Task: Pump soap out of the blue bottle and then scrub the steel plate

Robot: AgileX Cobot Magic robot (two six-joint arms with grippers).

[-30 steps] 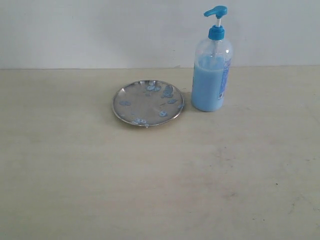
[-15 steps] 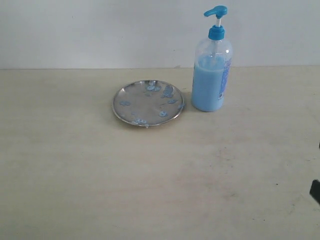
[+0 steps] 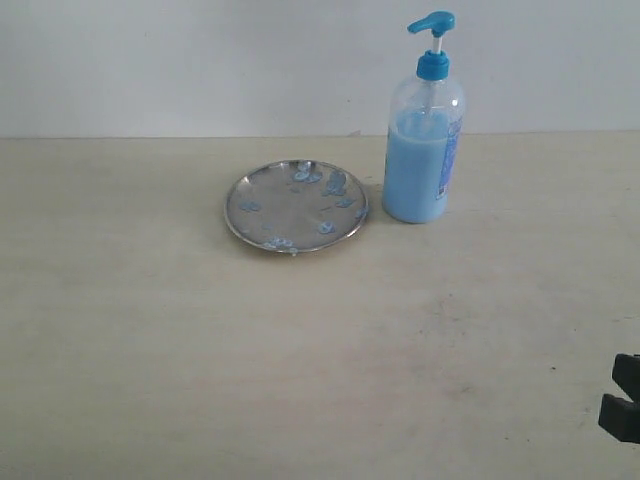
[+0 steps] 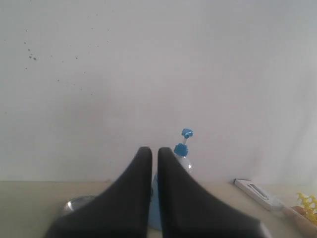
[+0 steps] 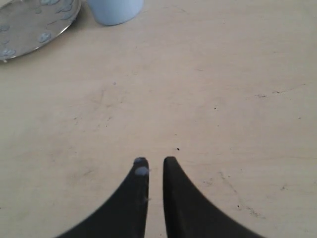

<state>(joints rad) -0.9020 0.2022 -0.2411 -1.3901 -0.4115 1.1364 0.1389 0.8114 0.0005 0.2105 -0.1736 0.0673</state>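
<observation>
The steel plate (image 3: 296,206) lies at the table's middle back, dotted with pale blue soap blobs (image 3: 334,184). Just right of it stands the blue bottle (image 3: 423,150), its pump head (image 3: 432,22) up and light blue soap filling most of it. My right gripper (image 3: 625,400) shows only at the lower right edge, far from both. In the right wrist view this gripper (image 5: 155,161) is shut on nothing over bare table, a pale blob on one fingertip (image 5: 141,171); the plate (image 5: 34,20) and bottle base (image 5: 116,10) lie ahead. My left gripper (image 4: 154,149) is shut and empty, the bottle (image 4: 181,151) far behind it.
A pale wall runs along the back of the wooden table (image 3: 300,360). In the left wrist view a white flat object (image 4: 255,191) and something yellow (image 4: 308,201) lie off to one side, and the plate's rim (image 4: 77,203) peeks out beside the fingers.
My right gripper has come into the exterior view at the lower right edge and shows more now. The plate and bottle have not moved.
</observation>
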